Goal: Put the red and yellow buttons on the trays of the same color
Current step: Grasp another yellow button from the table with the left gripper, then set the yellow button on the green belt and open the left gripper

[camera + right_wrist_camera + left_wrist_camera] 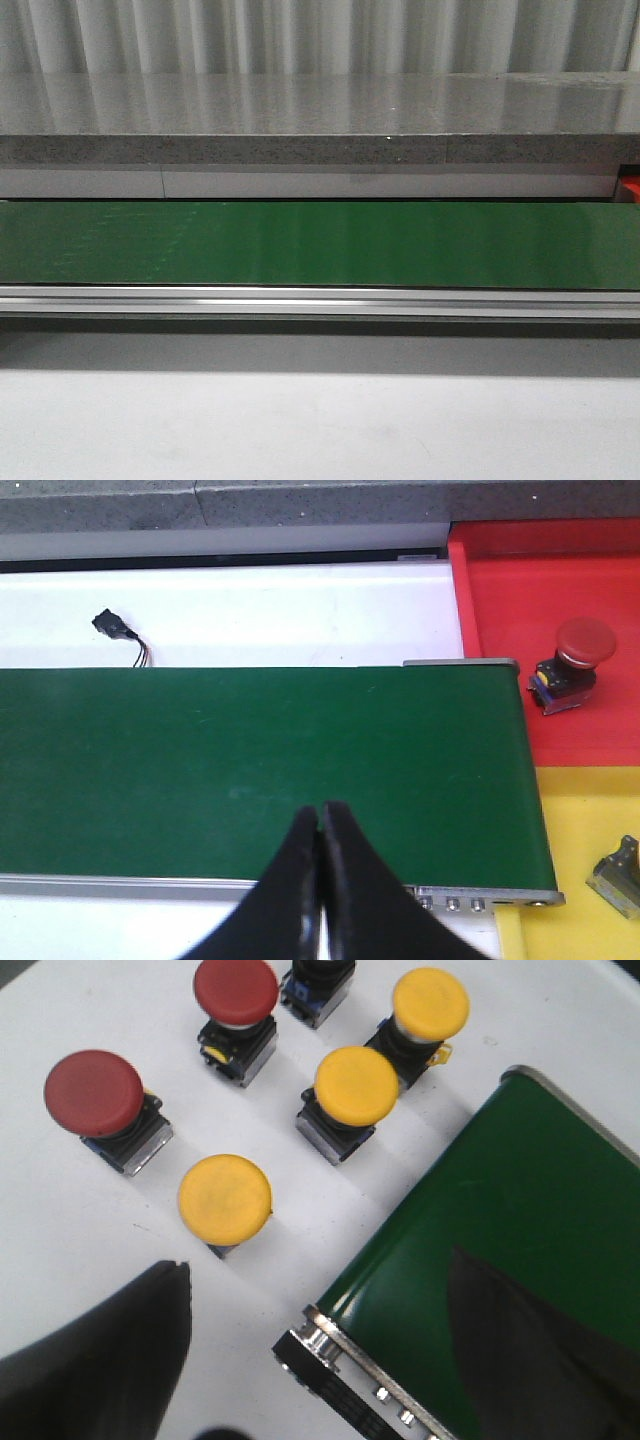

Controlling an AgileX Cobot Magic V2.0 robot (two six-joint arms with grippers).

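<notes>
The left gripper [310,1360] hangs with its fingers spread, over white table beside the green belt [510,1250]. At about 11 o'clock from it sits the nearest yellow button [225,1197]; two more yellow ones and two red ones lie beyond. These look light, rigid and smooth-domed, so a pinch on the square body under the cap seems safest. The right gripper [320,825] is pressed together over the belt; at 2 o'clock a red button [573,665] rests in the red tray [500,600].

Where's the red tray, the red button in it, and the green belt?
red tray [500,580]: right wrist view, bare floor.
red button [585,640]: right wrist view, its cap.
green belt [320,243]: front view, belt's middle.
</notes>
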